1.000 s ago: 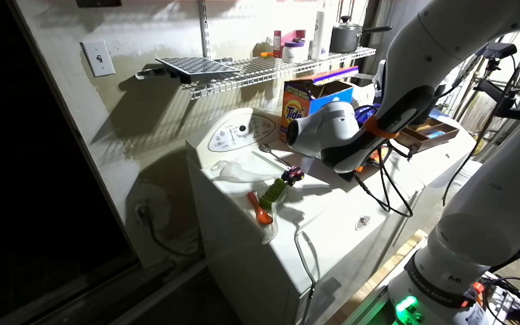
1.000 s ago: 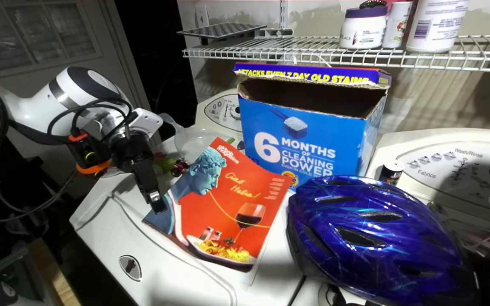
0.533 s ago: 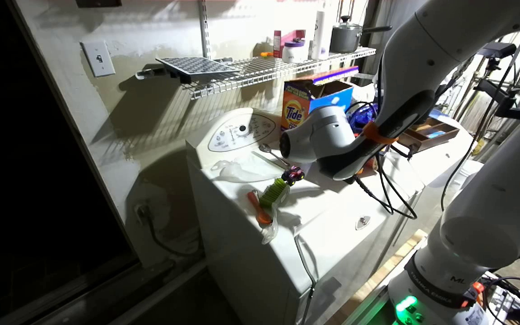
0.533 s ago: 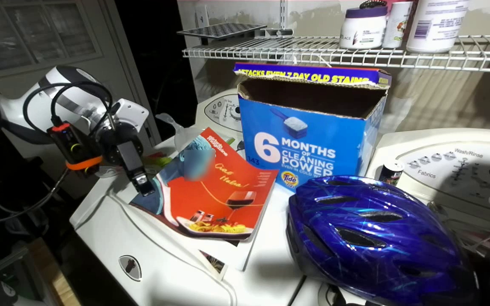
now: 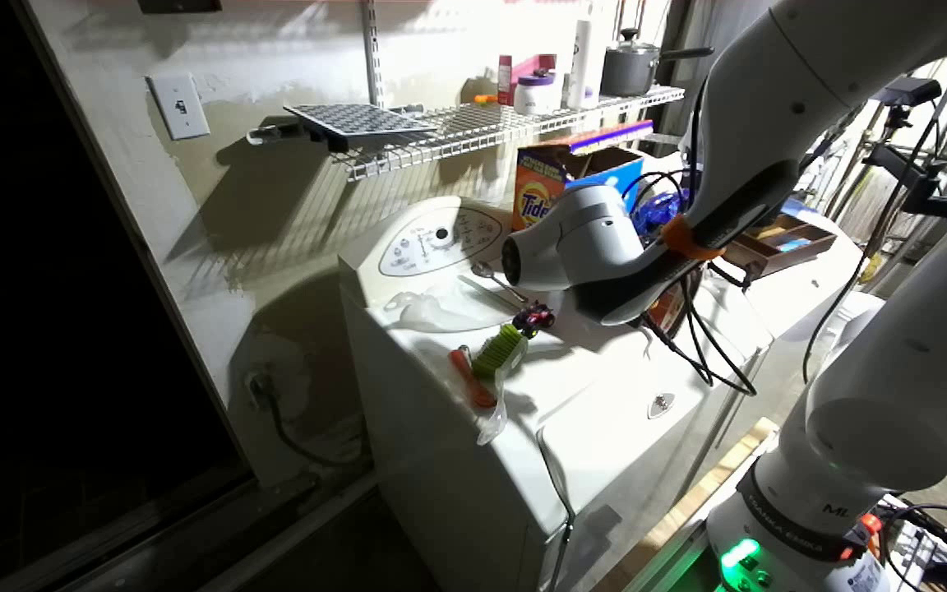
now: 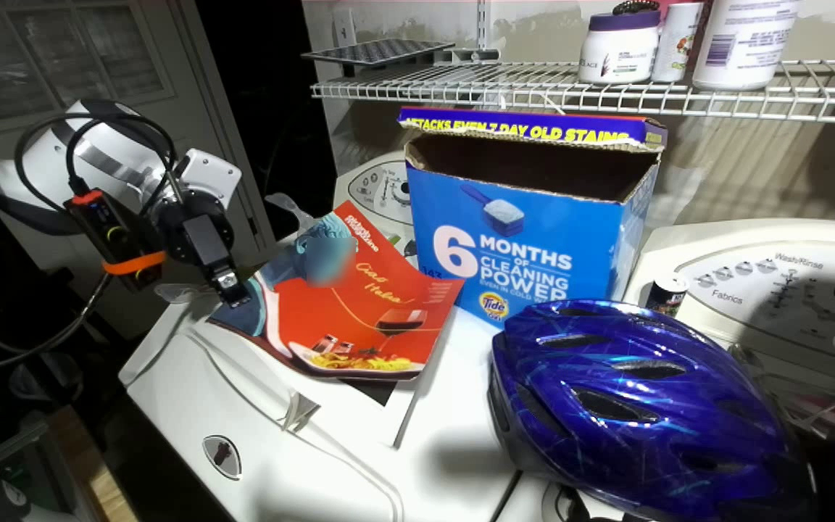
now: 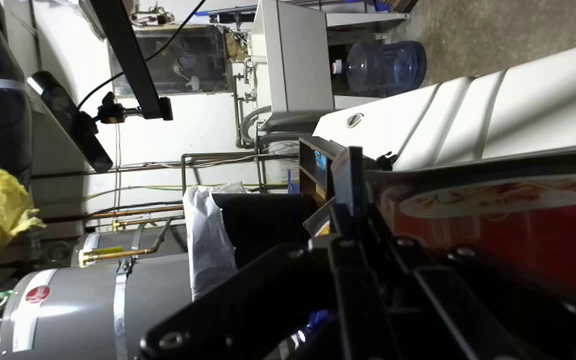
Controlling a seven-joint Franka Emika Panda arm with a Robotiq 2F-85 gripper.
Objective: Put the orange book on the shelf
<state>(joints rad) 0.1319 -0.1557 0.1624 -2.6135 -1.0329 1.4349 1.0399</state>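
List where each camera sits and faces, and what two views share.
Exterior view: high by the white appliance, facing shelf; arm, base show.
Exterior view: near blue helmet, facing carton and shelf; shows arm, gripper.
Wrist view: behind the gripper, facing the orange book and gray tank; shows fingers.
Both exterior views share arm, shelf and carton.

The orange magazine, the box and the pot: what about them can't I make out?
The orange magazine: cut off by the wrist view's right edge.
Its fine print: too small to read in an exterior view.
Bottom of the detergent box, inside: hidden by its walls in both exterior views.
Inside of the pot: hidden by its lid in an exterior view.
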